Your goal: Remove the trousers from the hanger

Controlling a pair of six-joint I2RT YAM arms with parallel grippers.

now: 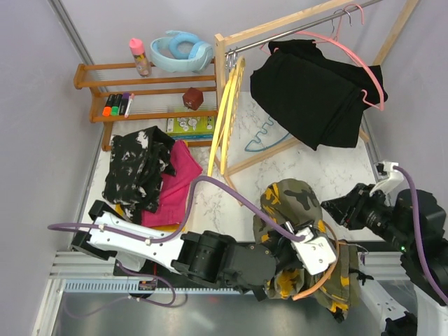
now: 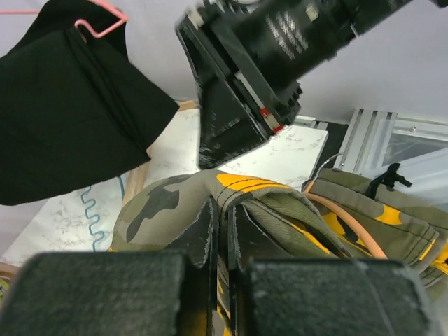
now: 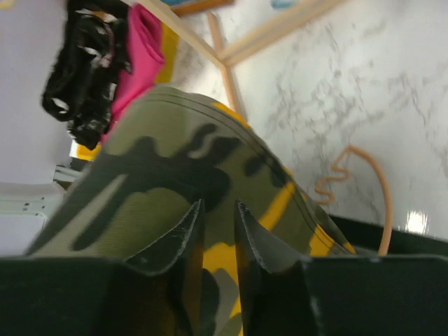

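Nearest, above the right near edge of the white marble tabletop (image 1: 329, 164), hangs the crumpled pair of olive-and-yellow camouflage cloth trousers (image 1: 290, 199). A thin orange wire hanger (image 3: 386, 210) curls along their right side. The left gripper (image 2: 224, 217) reaches across from the left and is clenched, its black fingers pinching a ridge of the camouflage cloth. The right gripper (image 3: 218, 206) comes in from the right, its fingers close together with a fold of the same cloth just beyond them.

Farther back on the left, the magenta cloth trousers (image 1: 175, 185) lie in a heap, with the black white-speckled trousers (image 1: 136, 164) on top of them to the left. A light blue wavy hanger (image 1: 269, 136) lies flat mid-table. At the far right, the plain black trousers (image 1: 315, 94) hang draped over a pink wire hanger (image 1: 364, 70) on the metal rail (image 1: 294, 30) of the wooden rack. A bunch of yellow hangers (image 1: 227, 112) dangles at the rail's left end.
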